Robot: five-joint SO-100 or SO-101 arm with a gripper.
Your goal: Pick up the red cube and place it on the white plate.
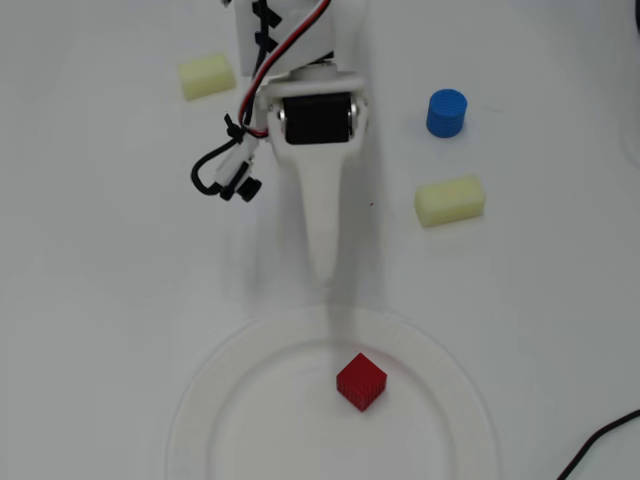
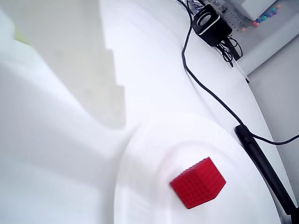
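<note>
The red cube (image 1: 360,381), small, deep red and finely gridded, is lying flat inside the large round white plate (image 1: 200,400), a little right of the plate's middle in the overhead view and clear of the raised rim. In the wrist view it (image 2: 198,182) is resting on the plate's (image 2: 135,154) inner floor with nothing touching it. The white plastic two-finger gripper (image 1: 324,270) is hanging above the table just beyond the plate's far rim, holding nothing; from above its fingers are showing as one narrow wedge, so I cannot tell whether they are pressed together or slightly parted. By my judgement the placing is done and the step in hand is pulling clear. Doing that well means lifting straight up and back, away from the plate, keeping the fingertip off the rim so that the plate and cube are not being nudged.
</note>
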